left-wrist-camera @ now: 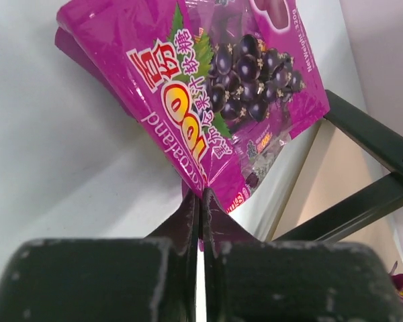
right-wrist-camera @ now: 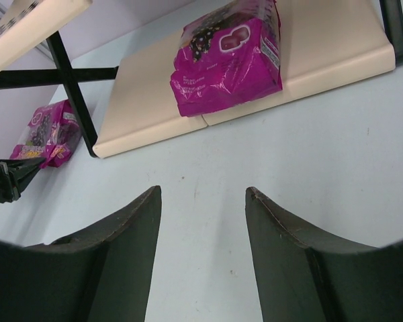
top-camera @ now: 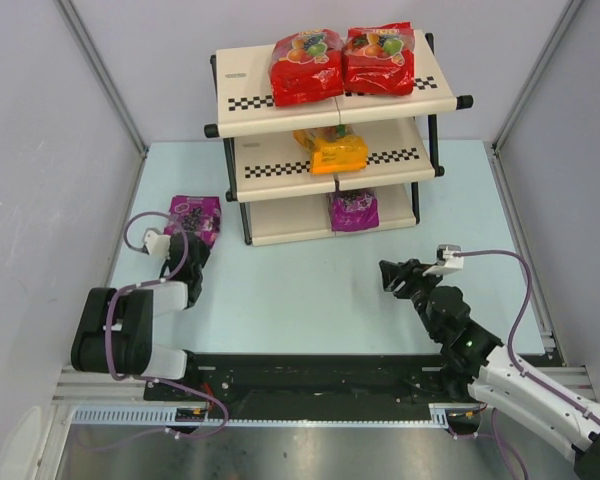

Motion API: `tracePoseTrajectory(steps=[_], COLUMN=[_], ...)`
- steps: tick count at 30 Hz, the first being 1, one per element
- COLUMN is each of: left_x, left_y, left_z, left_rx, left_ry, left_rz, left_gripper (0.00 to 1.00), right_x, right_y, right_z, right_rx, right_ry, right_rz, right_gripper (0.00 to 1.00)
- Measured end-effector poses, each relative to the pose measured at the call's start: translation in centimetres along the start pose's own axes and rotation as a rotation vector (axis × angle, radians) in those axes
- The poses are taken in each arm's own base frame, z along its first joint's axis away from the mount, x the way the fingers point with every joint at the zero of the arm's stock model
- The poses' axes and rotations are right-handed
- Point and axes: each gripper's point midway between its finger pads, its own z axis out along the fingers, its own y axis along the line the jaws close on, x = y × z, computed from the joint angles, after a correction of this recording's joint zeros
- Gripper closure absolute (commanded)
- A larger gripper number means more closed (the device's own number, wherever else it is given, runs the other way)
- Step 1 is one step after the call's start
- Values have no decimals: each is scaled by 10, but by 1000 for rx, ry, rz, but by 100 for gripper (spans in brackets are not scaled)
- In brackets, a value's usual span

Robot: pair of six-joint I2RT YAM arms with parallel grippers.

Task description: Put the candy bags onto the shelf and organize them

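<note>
Left end effector (left-wrist-camera: pixel 200 204): black fingers pressed together on the bottom seam of the held purple bag (left-wrist-camera: pixel 215 87), with only the thin film between them.
Right end effector (right-wrist-camera: pixel 203 194): fingers apart with a wide gap, holding nothing and touching nothing, out in front of the shelf (top-camera: pixel 250 100).
Held purple bag: to the left of the shelf's bottom tier, just beside its black leg; it rises tilted from the pinch, and whether it is clear of the tabletop (top-camera: pixel 310 290) cannot be told.
Held bag surface: glossy magenta film, creased where it is pinched, printed with a dark grape cluster, green leaves and white-and-red lettering.
Second purple bag (right-wrist-camera: pixel 228 57): lies flat on the shelf's bottom tier, puffy and pillow-shaped, its front edge at the panel's front edge.
Orange-yellow bag (top-camera: pixel 332 150): on the shelf's middle tier, near its centre.
First red bag (top-camera: pixel 306 65) and second red bag (top-camera: pixel 380 58): side by side on the shelf's top tier – shiny, crinkled, with fruit pictures.
Shelf: smooth cream panels with rounded corners, black-and-white checkered strips along the front edges, black tube frame.
Tabletop: pale, matte, flat – the shelf stands on it.
</note>
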Motion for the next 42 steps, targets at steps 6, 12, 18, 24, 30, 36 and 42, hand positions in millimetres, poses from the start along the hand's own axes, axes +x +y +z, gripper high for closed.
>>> tracePoseTrajectory(steps=[6, 12, 18, 24, 30, 36, 42], left_x=[-4, 14, 38, 71, 112, 140, 163], left_y=[-4, 7, -24, -38, -19, -35, -41], left_z=[-18, -86, -169, -210, -198, -216, -236], left_rx=[55, 199, 460, 526, 361, 367, 379], left_ry=[5, 51, 195, 377, 371, 375, 397], left_rz=[-21, -65, -197, -232, -24, 72, 168], left_gripper=[100, 100, 100, 100, 100, 100, 100], right_x=[-4, -11, -9, -5, -5, -17, -17], right_y=[-1, 0, -3, -7, -11, -14, -18], right_z=[-6, -13, -20, -24, -30, -37, -39], right_rx=[-6, -21, -18, -4, 8, 21, 40], right_ry=[-8, -28, -17, -3, 4, -29, -21], right_rz=[7, 27, 26, 27, 23, 32, 22], right_gripper=[43, 43, 43, 43, 43, 43, 43])
